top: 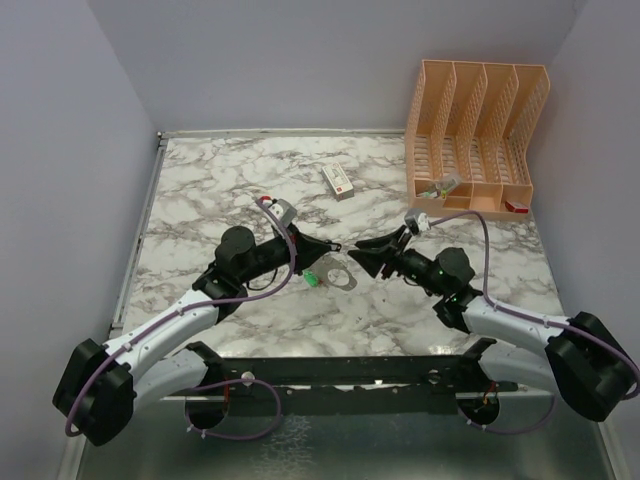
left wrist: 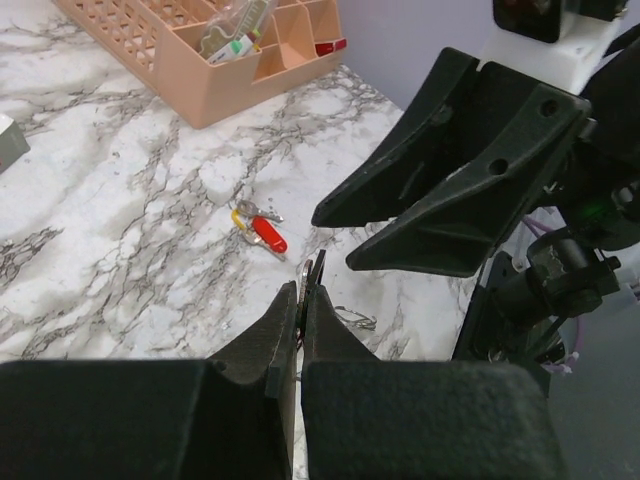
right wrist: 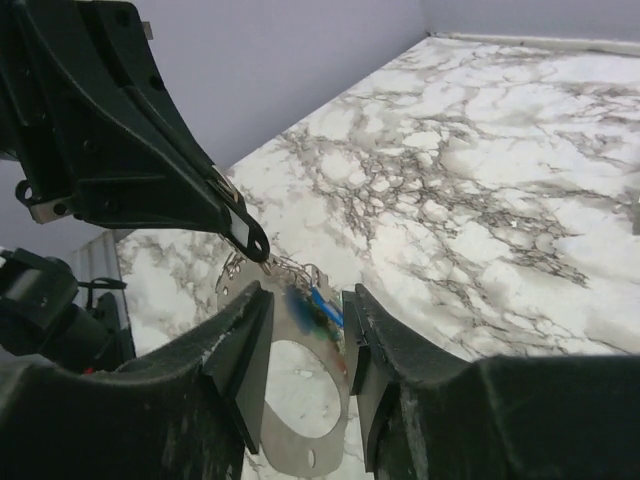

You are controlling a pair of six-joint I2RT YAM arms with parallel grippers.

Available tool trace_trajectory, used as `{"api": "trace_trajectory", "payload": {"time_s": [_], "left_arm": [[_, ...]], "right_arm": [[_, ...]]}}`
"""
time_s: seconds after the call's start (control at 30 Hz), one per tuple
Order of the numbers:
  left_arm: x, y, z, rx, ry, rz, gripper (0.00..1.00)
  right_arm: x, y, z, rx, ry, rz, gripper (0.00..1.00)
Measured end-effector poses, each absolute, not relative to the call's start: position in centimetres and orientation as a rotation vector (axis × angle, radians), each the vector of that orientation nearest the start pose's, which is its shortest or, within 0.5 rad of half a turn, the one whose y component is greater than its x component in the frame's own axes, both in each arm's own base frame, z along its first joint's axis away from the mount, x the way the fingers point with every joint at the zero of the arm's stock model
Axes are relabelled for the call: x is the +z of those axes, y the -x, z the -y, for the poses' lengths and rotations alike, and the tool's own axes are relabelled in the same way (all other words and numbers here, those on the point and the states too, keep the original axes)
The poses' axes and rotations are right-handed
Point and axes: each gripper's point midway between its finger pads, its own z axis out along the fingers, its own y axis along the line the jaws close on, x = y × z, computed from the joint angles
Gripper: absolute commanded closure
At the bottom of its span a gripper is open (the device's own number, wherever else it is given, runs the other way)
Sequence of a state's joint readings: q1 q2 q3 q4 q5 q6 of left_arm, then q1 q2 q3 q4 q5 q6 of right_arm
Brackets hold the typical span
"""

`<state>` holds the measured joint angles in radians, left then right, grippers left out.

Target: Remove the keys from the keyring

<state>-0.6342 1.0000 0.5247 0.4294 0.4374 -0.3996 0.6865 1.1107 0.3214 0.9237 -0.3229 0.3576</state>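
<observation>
Keyring [top: 341, 279] is held by the left gripper above the marble table [top: 220, 180] near its centre, with a green key [top: 312, 280] just left and a blue key [right wrist: 325, 308] by its rim. Right gripper [right wrist: 306, 298] hovers close by, its jaws narrowly apart. Left gripper [left wrist: 302, 292] is pinched closed.

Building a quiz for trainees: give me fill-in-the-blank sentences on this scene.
In the left wrist view, a ___ key lies on the table near the organizer.
In the top view, a ___ key is beside the keyring.
The left gripper has its jaws ___.
Missing: red; green; shut.
</observation>
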Motion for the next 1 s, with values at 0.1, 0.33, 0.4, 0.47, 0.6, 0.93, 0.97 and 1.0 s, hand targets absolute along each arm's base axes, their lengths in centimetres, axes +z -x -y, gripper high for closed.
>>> {"api": "trace_trajectory", "payload": {"time_s": [0.1, 0.33, 0.4, 0.47, 0.6, 0.93, 0.97, 1.0], "left_arm": [[23.2, -22.6, 27.8, -1.139, -0.564, -1.623, 1.00], [23.8, -21.9, 28.1, -1.177, -0.594, -1.582, 1.00], [24.1, -21.8, 28.2, -1.188, -0.603, -1.564, 1.00], [24.4, -21.6, 28.3, -1.199, -0.611, -1.549, 1.00], [24.9, -21.2, 28.5, -1.224, -0.623, -1.524, 1.00], [25.5, -20.4, 28.7, -1.266, -0.653, -1.485, 1.00], [25.6, -20.4, 28.8, -1.269, -0.655, -1.483, 1.00], [25.6, -20.4, 28.8, -1.271, -0.656, -1.482, 1.00]], "right_arm": [[20.8, -23.2, -27.6, 1.126, 0.512, -1.460, 0.53], [21.5, -22.1, -28.5, 1.257, 0.534, -1.432, 0.51], [21.7, -21.9, -28.6, 1.283, 0.533, -1.425, 0.51], [21.8, -21.8, -28.8, 1.308, 0.534, -1.420, 0.51], [22.1, -21.6, -29.3, 1.354, 0.542, -1.409, 0.51], [23.8, -21.2, -29.9, 1.408, 0.572, -1.358, 0.70], [23.8, -21.1, -29.9, 1.410, 0.574, -1.357, 0.74], [23.9, -21.1, -29.9, 1.410, 0.576, -1.354, 0.78]]}}
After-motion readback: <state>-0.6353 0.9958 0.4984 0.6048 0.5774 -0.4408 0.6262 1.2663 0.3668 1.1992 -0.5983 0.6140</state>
